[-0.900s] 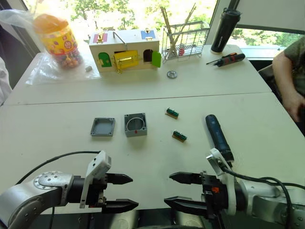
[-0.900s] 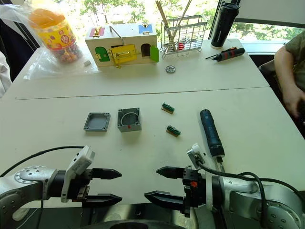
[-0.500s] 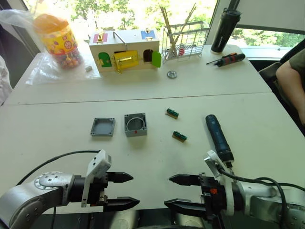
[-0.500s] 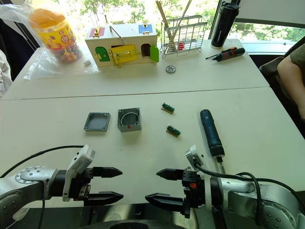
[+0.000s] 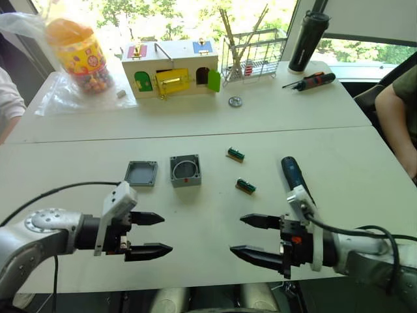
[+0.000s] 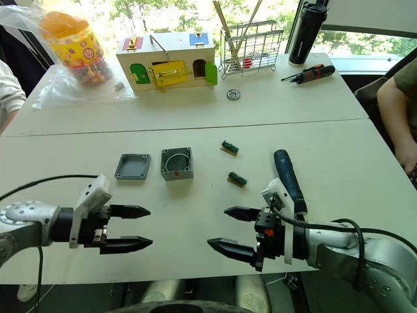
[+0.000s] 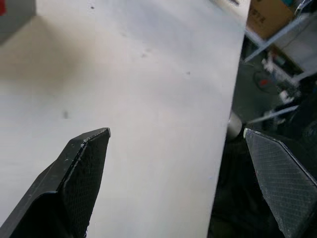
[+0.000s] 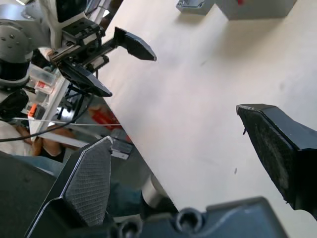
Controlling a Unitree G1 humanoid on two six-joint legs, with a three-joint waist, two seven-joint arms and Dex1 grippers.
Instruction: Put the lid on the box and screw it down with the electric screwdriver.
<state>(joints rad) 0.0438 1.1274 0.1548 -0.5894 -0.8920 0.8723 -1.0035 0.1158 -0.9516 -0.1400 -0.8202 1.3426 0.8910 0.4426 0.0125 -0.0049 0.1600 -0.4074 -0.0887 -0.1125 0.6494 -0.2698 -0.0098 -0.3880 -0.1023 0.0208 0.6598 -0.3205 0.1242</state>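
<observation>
The flat grey lid (image 5: 141, 173) lies on the white table, just left of the grey box (image 5: 185, 171) with its round cavity and red mark. The dark blue electric screwdriver (image 5: 294, 177) lies to the right, its lower end hidden behind my right arm. My left gripper (image 5: 151, 234) hovers open over the table's near part, below and in front of the lid. My right gripper (image 5: 251, 237) is open too, near the front edge, just left of the screwdriver. In the right wrist view the box (image 8: 257, 7) and lid (image 8: 194, 4) sit beyond the left gripper (image 8: 115, 63).
Two small green parts (image 5: 235, 154) (image 5: 245, 186) lie between box and screwdriver. At the back stand a wooden box with coloured doors (image 5: 171, 66), a sweets jar (image 5: 79, 53), a wire rack (image 5: 253, 55), a black bottle (image 5: 306, 40) and a black-and-orange screwdriver (image 5: 311, 81). A person's arm (image 5: 395, 117) rests at right.
Both grippers have shifted over the table: the left moved up and left, the right forward beside the screwdriver. The person's arm at right pulled back; more of a sleeve shows at far left.
</observation>
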